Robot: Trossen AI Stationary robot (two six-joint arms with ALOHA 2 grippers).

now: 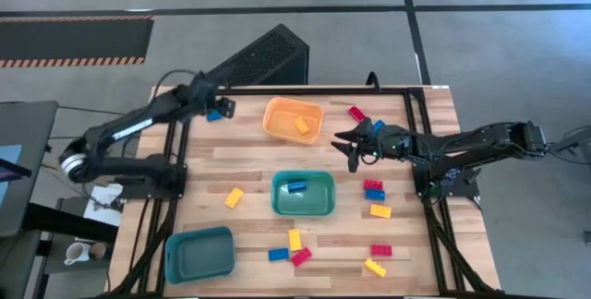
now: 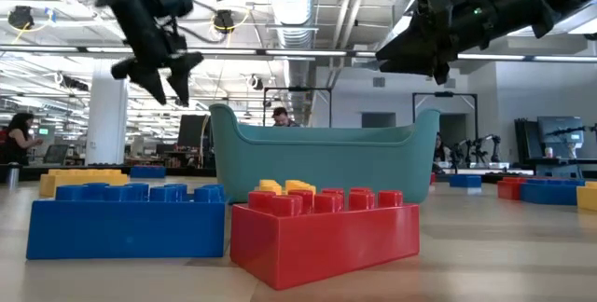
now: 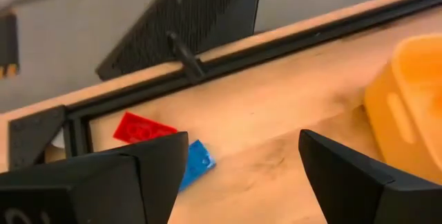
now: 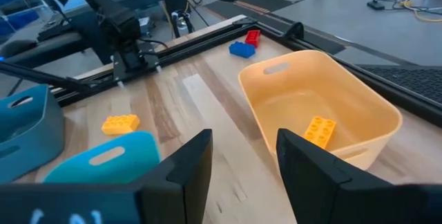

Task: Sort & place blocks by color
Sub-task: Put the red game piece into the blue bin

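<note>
Wooden slatted worktop [image 1: 249, 156] carries scattered studded plastic blocks [image 1: 374, 191], mostly along its right edge. Left pincer [image 1: 218, 107] gapes empty at the far-left corner; right pincer [image 1: 354, 145] hangs part-open, empty, beside the orange plastic bin [image 1: 293, 119]. Risk: nudging the bin.

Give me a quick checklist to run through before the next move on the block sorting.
1. Left gripper open and empty: ok.
2. Blue block and red block below it, clear to reach: ok.
3. Right gripper empty, jaws apart: ok.
4. Orange bin holds only a yellow block: ok.
5. Teal bin holds only a blue brick: ok.
6. All blocks sorted: not ok, several lie loose on the table.
</note>
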